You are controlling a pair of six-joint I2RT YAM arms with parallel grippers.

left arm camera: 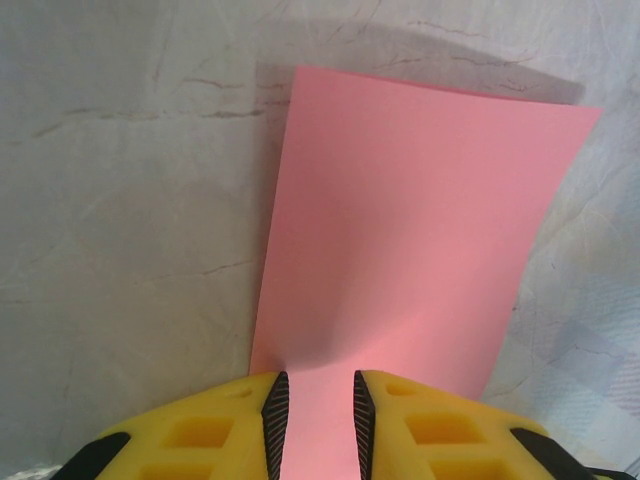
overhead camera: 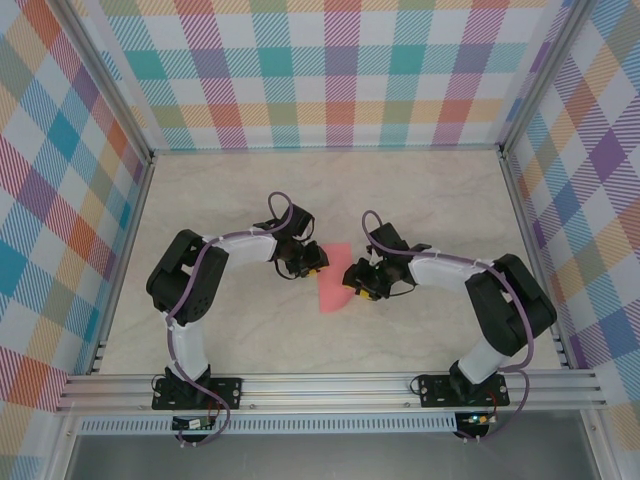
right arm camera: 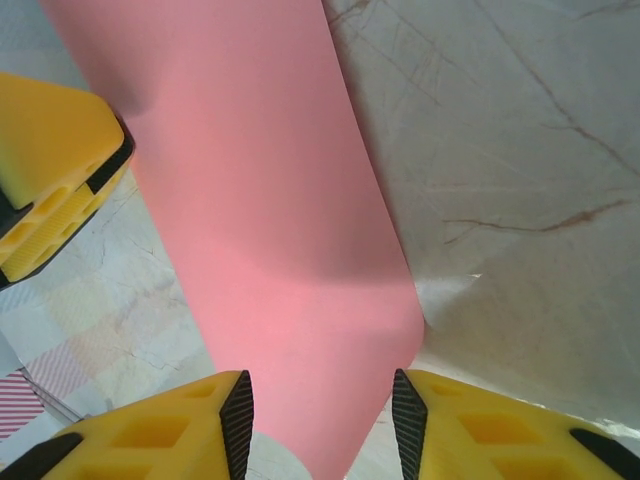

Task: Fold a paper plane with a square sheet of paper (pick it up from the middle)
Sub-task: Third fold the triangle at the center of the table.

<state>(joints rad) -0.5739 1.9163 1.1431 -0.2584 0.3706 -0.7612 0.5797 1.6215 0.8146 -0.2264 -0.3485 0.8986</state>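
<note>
Heads up: the square sheet of paper [overhead camera: 333, 285] is sitting mid-desk [overhead camera: 420, 190], right between your two claws. It isn't lying flat. It bows along its length, and one end throws a shadow on the desk, so I'd guess part of it is lifted.

Left claw [left arm camera: 312, 385]: the jaws are only a little way apart, the sheet's near edge runs in under them, and pink shows through the gap. I honestly can't tell if it's pinching the paper or just resting on it.

Right claw [right arm camera: 320, 390]: the jaws are clearly spread, and the curled end of the sheet sits between them with space on both sides, so it's gripping nothing.

Handling-wise, I'd treat this thing as featherweight and floppy. It's got no stiffness, so it'll sag or flap from wherever you hold it, and it'll probably slide on that smooth desk if you nudge it. It should crease easily too, and a stray crease is hard to get back out.

If you're taking hold, pinch lightly near the middle line rather than a corner. That way both halves hang evenly and you're not dragging a loose flap around.
</note>
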